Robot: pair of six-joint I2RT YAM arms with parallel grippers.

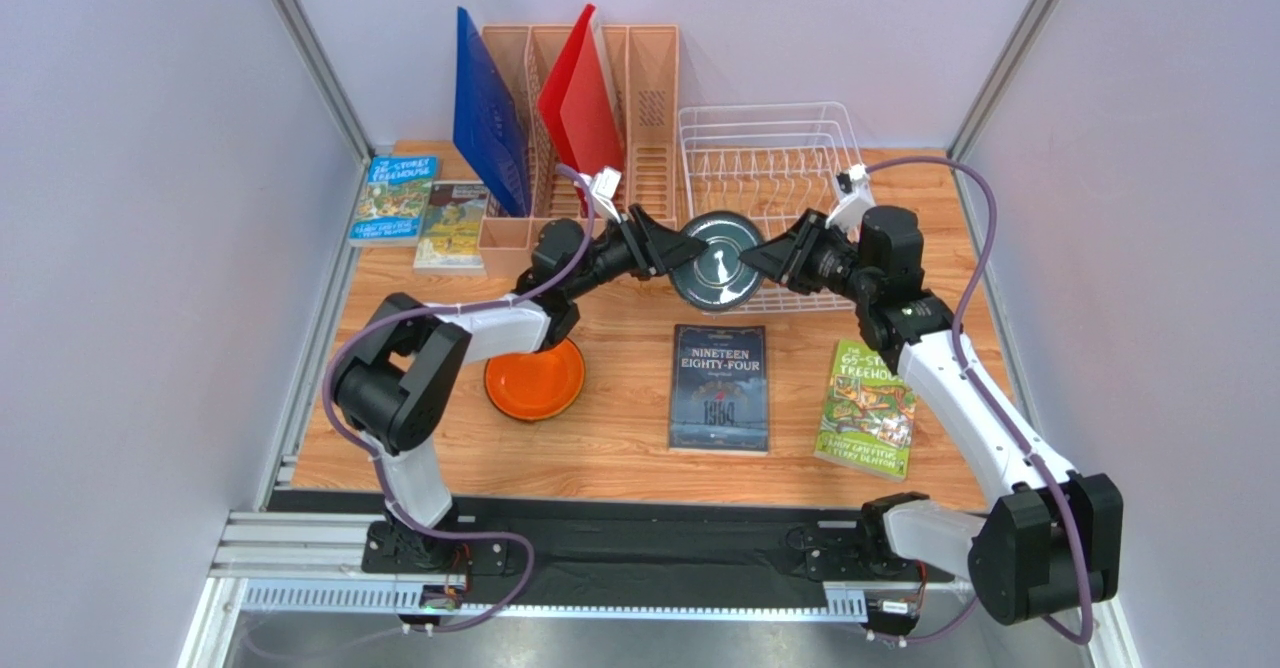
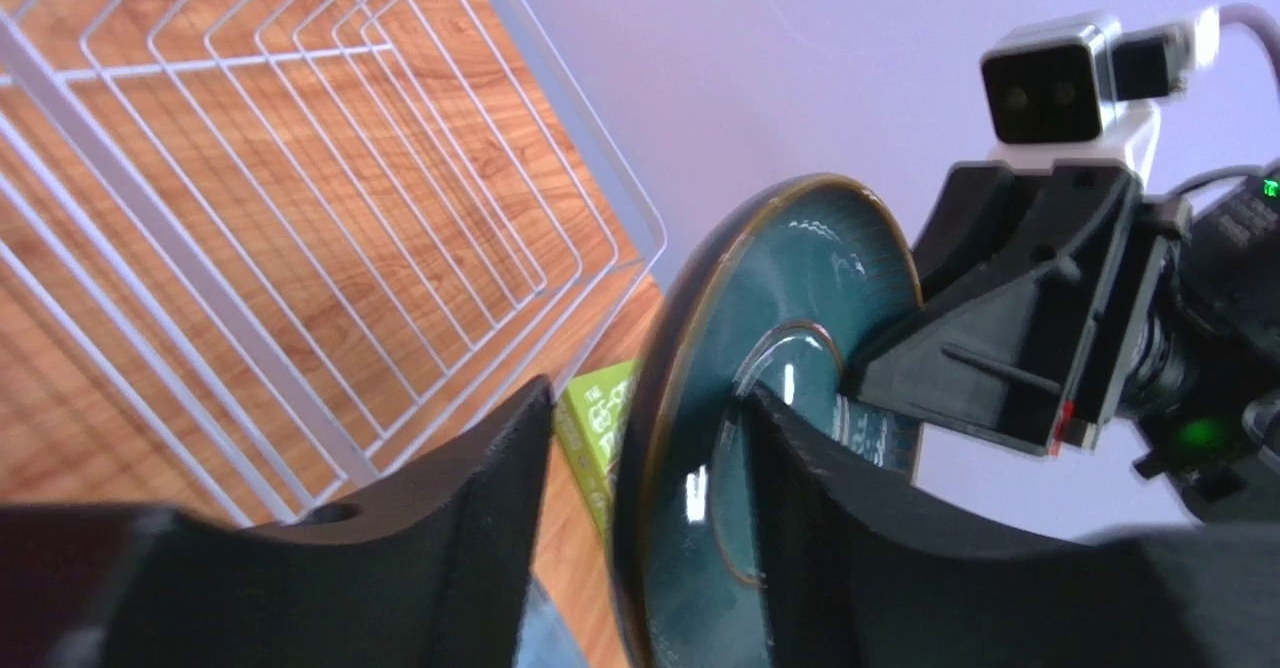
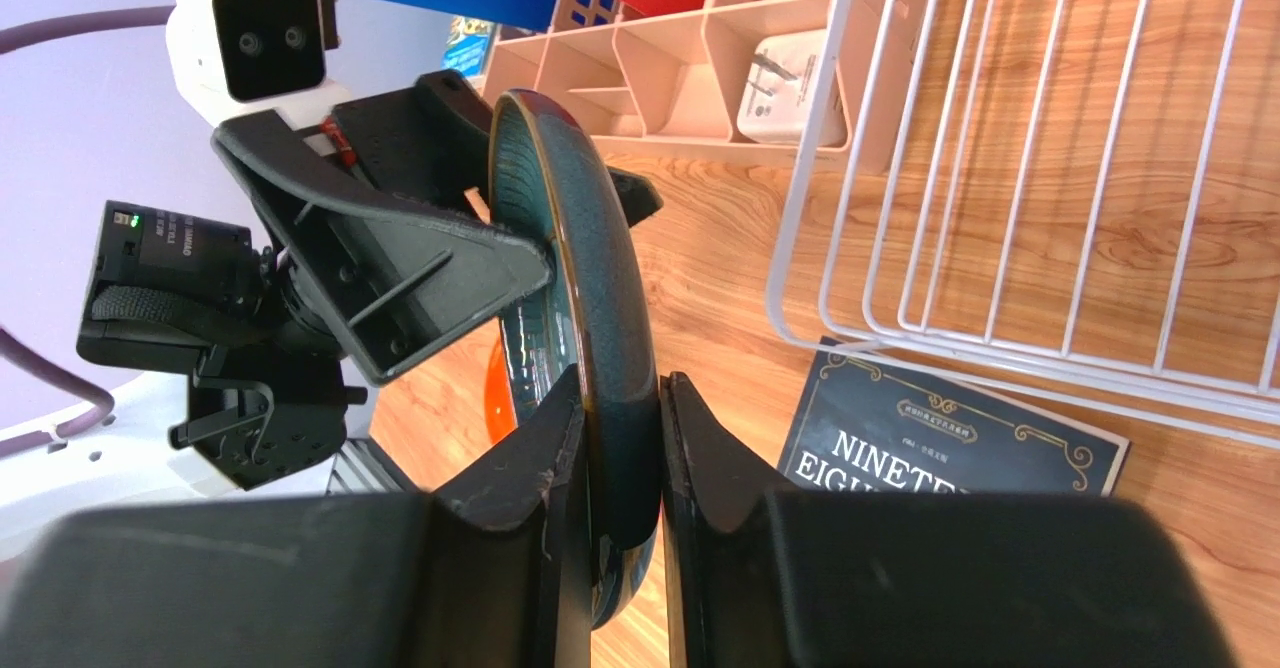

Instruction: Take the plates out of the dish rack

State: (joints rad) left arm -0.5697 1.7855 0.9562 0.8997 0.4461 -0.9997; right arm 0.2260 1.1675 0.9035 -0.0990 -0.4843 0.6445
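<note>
Hanging on edge by the front-left corner of the dish rack (image 1: 769, 136): teal plate (image 1: 717, 271). Clamped at right rim by right gripper (image 1: 751, 259); straddled at opposite rim by left gripper (image 1: 688, 253), jaws parted, not yet gripping.

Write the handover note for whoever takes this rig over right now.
Grip: the right end effector is shut on the rim of the dark teal plate, held between the arms in front of the dish rack.
The left end effector is open, jaws astride the opposite rim, not clamped.
The orange plate lies on the table, partly under the left arm.
Done: no plates show in the rack.
Left: probably finish the hand-over and set the teal plate down.
</note>
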